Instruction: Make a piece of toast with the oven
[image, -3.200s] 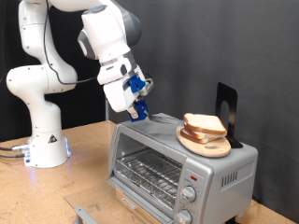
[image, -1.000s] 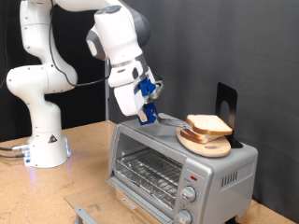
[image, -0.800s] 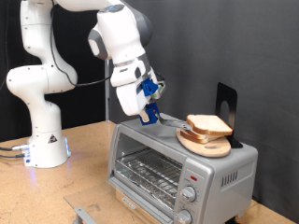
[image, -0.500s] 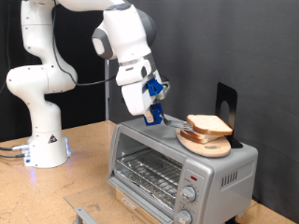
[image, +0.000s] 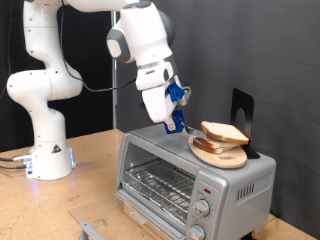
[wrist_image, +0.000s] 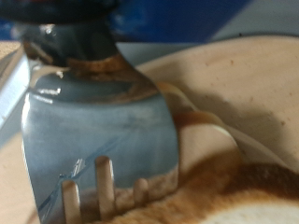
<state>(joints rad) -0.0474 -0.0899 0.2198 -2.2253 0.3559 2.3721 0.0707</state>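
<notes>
The silver oven (image: 165, 172) stands on the table at the exterior view's lower right, its glass door open and the wire rack showing inside. On its top sits a round wooden board (image: 222, 154) with a stack of bread slices; the top piece of toast (image: 224, 131) is pale with a tan crust. My gripper (image: 177, 124) hangs just left of the stack, over the oven's top, shut on a metal fork (wrist_image: 98, 121). In the wrist view the fork's tines lie at the crust edge of the bread (wrist_image: 245, 185).
The white arm base (image: 45, 140) stands at the exterior view's left on the wooden table (image: 90, 185). A black upright stand (image: 241, 110) is behind the bread. The oven's two knobs (image: 203, 208) and red light (image: 205, 189) face front.
My gripper has moved to the exterior view's right along the oven's top, from its left end to right beside the bread stack. The top bread slice has shifted a little; the oven has not moved.
</notes>
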